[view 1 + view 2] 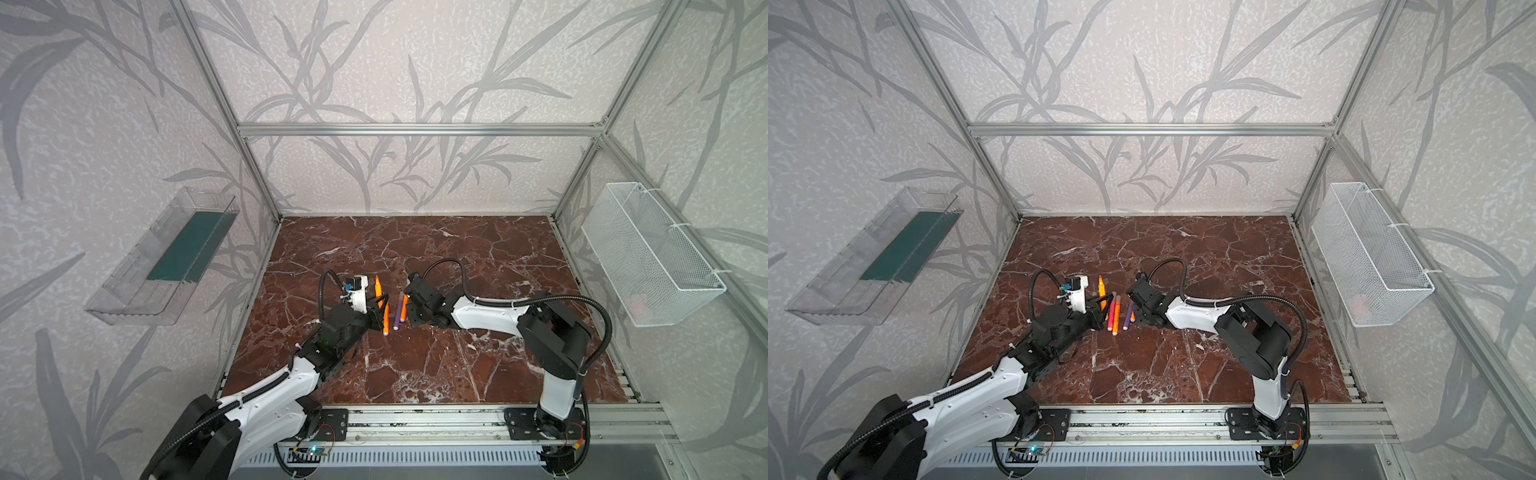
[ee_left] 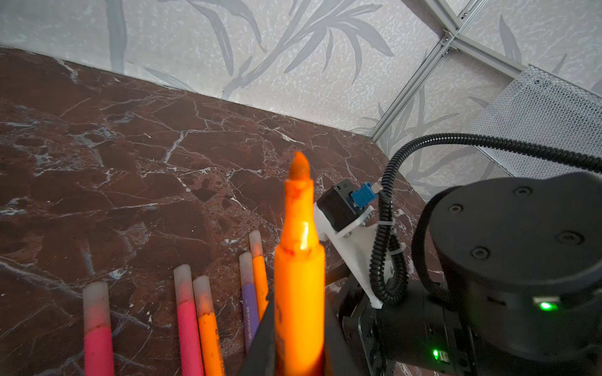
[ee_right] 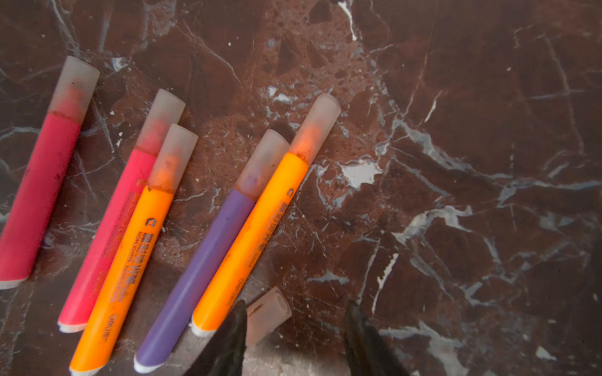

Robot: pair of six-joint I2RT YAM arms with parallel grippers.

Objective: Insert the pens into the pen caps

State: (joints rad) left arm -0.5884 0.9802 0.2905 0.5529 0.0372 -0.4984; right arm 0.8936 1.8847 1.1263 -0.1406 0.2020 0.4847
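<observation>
My left gripper [image 2: 298, 328] is shut on an uncapped orange pen [image 2: 299, 286], whose pointed tip sticks out past the fingers; the pen shows in both top views [image 1: 377, 286] [image 1: 1101, 286]. Five capped pens lie side by side on the marble: two pink [image 3: 39, 195] [image 3: 110, 234], two orange [image 3: 130, 260] [image 3: 250, 237] and one purple [image 3: 202, 260]. My right gripper [image 3: 294, 322] stands open just above the table. A loose pale pen cap [image 3: 267, 317] lies between its fingers, against one of them, beside the white end of an orange pen.
The dark red marble table [image 1: 457, 257] stretches behind the pens. A white wire basket [image 1: 648, 253] hangs on the right wall and a clear plastic tray [image 1: 166, 257] on the left wall. Aluminium frame rails [image 1: 415, 129] border the cell.
</observation>
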